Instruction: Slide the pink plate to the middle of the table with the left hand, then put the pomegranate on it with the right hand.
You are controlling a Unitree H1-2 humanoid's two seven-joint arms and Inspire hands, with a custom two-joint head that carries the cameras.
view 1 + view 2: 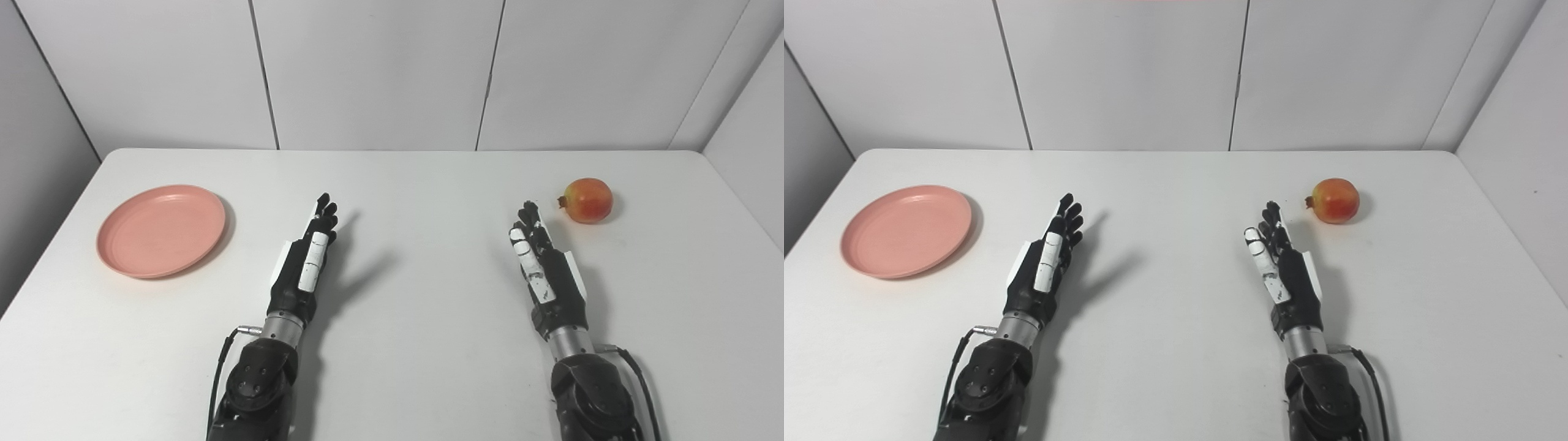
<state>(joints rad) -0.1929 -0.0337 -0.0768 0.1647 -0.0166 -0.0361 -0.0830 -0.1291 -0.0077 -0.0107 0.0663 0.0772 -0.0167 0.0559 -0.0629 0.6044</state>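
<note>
- The left hand [306, 260] has its fingers [324, 211] stretched straight and forward, spread only a little, holding nothing; it hovers over or rests on the tabletop [416, 318], which I cannot tell.
- The right hand [542, 263] is the same: fingers [530, 220] extended, nothing between them, tips pointing toward the far edge.
- The pink plate [161, 230] lies flat at the left side of the tabletop, well apart from the left hand and not yet in the middle.
- The pomegranate [587, 199] sits on the right side, just beyond and to the right of the right fingertips, not touched.
- Handling, as I judge it: the plate looks like light, stiff plastic with a low raised rim; it should slide easily on the smooth surface, so pressing fingers on the rim or the inner face nearest the centre would steer it.
- The pomegranate looks firm, round and fairly heavy, apt to roll; a wrap around its widest part from above or the side seems safest.
- Count: one plate, one pomegranate, two hands.
</note>
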